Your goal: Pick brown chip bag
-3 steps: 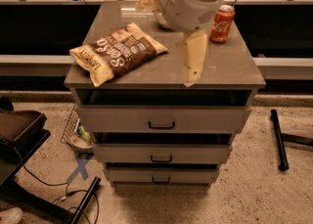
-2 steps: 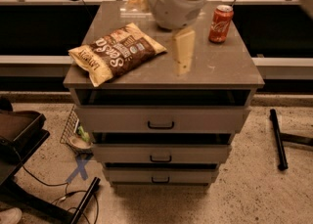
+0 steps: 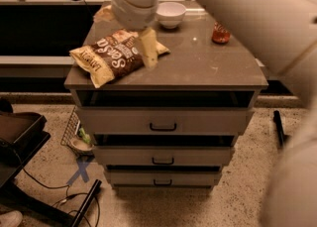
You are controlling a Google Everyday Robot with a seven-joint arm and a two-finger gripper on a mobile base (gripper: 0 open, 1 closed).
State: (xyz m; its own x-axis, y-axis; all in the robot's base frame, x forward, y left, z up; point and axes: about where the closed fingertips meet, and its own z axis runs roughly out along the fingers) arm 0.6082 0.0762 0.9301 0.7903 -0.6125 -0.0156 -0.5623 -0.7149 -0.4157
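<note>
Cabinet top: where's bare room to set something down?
Bare: front right, between the gripper, at the right end of the brown chip bag, and the right edge, forward of the red can. Crowded: left, with the bag; white bowl sits back middle.

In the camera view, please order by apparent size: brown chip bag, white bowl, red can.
1. brown chip bag, largest
2. white bowl
3. red can, smallest
Bowl and can stand farther back, which shrinks them somewhat. The gripper is over the bag's bowl-side end.

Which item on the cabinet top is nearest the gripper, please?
The brown chip bag: the gripper is at its right end, while the white bowl and red can stand apart.
</note>
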